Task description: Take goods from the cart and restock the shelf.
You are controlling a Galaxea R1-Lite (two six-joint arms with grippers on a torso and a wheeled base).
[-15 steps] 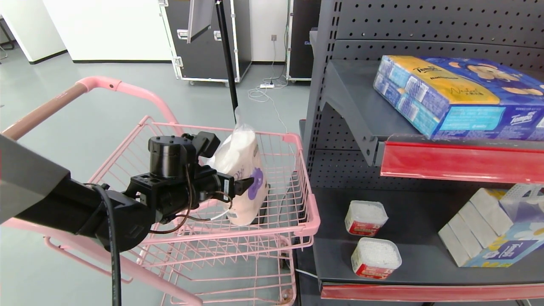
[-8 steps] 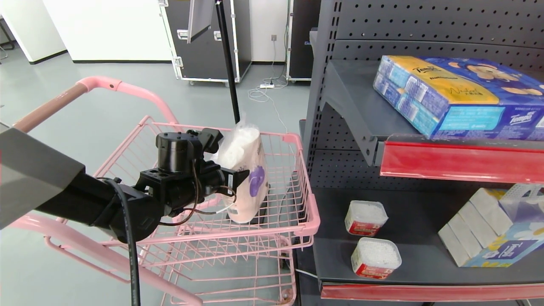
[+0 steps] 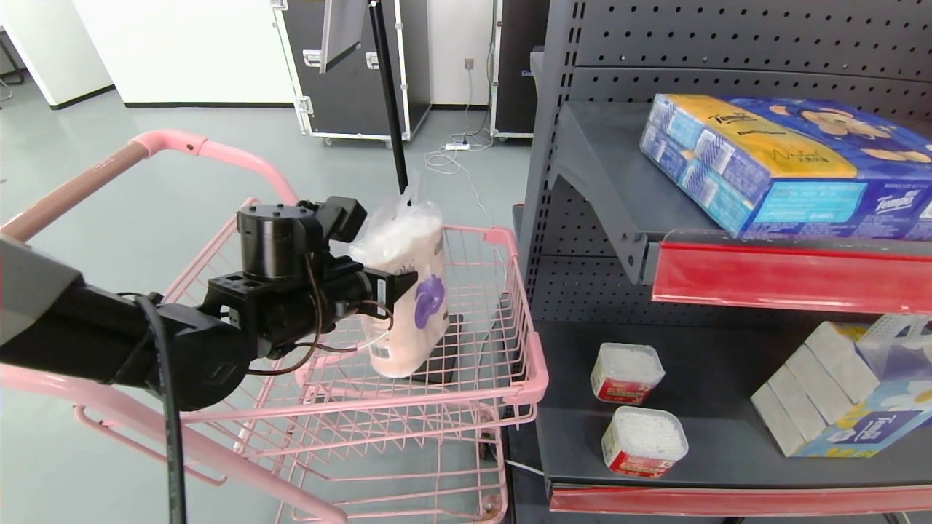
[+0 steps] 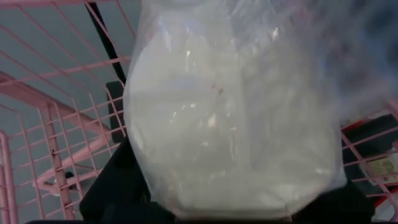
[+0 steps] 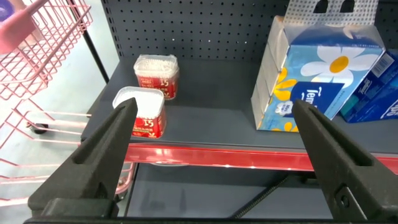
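A white plastic-wrapped pack (image 3: pixel 408 291) with a purple mark stands upright inside the pink cart (image 3: pixel 524 378), its top above the cart's rim. My left gripper (image 3: pixel 386 280) is shut on the pack's side, and up close the pack (image 4: pixel 230 124) spans the space between the left gripper's (image 4: pixel 233 208) dark fingers. My right gripper (image 5: pixel 214 155) is open and holds nothing, in front of the lower shelf (image 5: pixel 211 124). The grey shelf unit (image 3: pixel 611 189) stands right of the cart.
Two small tubs (image 3: pixel 626 372) (image 3: pixel 644 440) sit at the lower shelf's left. A tissue multipack (image 3: pixel 844 393) lies to their right. A large blue and yellow tissue pack (image 3: pixel 786 164) lies on the upper shelf. Bare shelf shows between tubs and multipack.
My left gripper has lifted the pack a little and carried it slightly to the left inside the cart. The shelf goods have not moved.
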